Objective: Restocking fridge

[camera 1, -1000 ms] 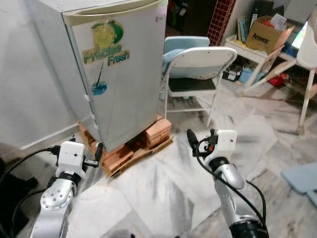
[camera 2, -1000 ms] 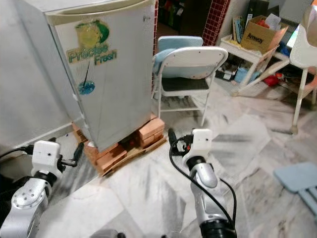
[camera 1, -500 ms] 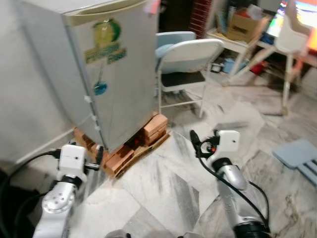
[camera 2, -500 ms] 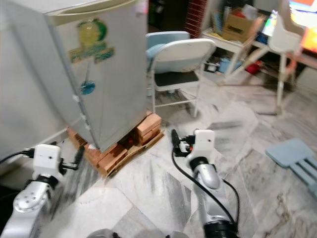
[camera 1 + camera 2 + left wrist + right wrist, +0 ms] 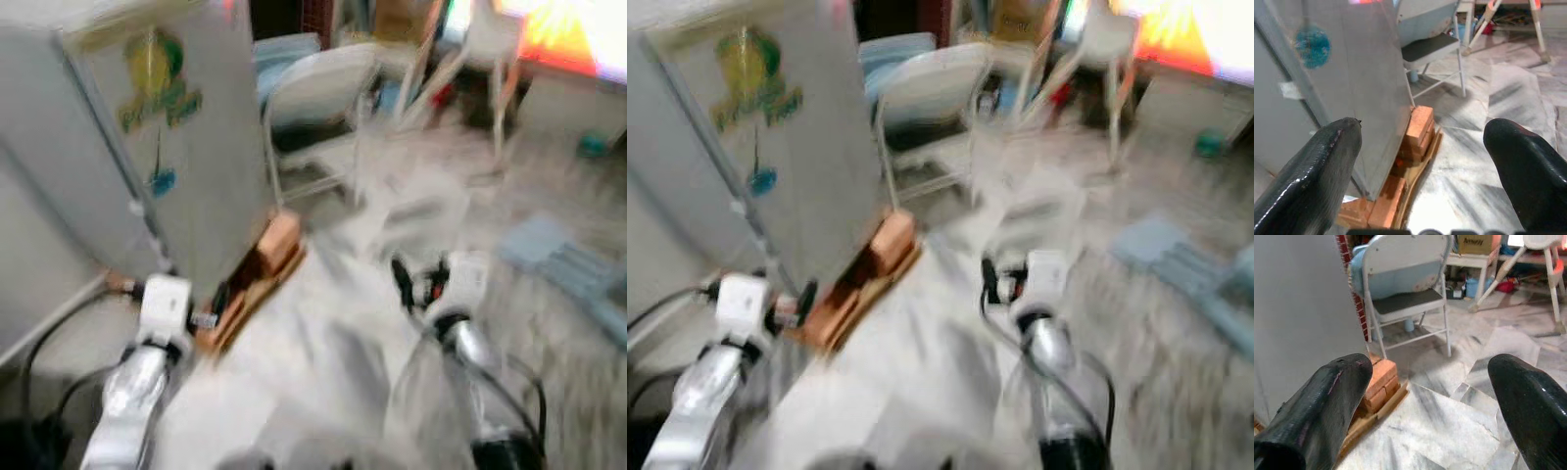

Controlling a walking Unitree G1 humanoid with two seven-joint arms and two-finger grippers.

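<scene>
While the head views are smeared with blur, the wrist cameras are sharp enough to read the setup. Grey fridge (image 5: 157, 147) sits at about 10 o'clock, door shut, propped on a stack of bricks (image 5: 1418, 129) over a wooden board. A white folding chair (image 5: 1403, 281) stands just beside it at roughly 12 o'clock, with a cluttered shelf and a cardboard box (image 5: 1476, 242) behind that.

Left end effector (image 5: 1425, 147) is held low near the fridge's bottom corner, fingers spread wide with nothing in them. Right end effector (image 5: 1425, 396) is out over the marble floor (image 5: 1449, 421) at about 1 o'clock, fingers also wide apart and empty.

My guess is nothing's been stocked yet; the door hasn't even been opened.

What worries me: the fridge is perched on loose bricks, so a hard tug on the door could rock it. The chair is also close enough to block the door swing or catch an arm.
</scene>
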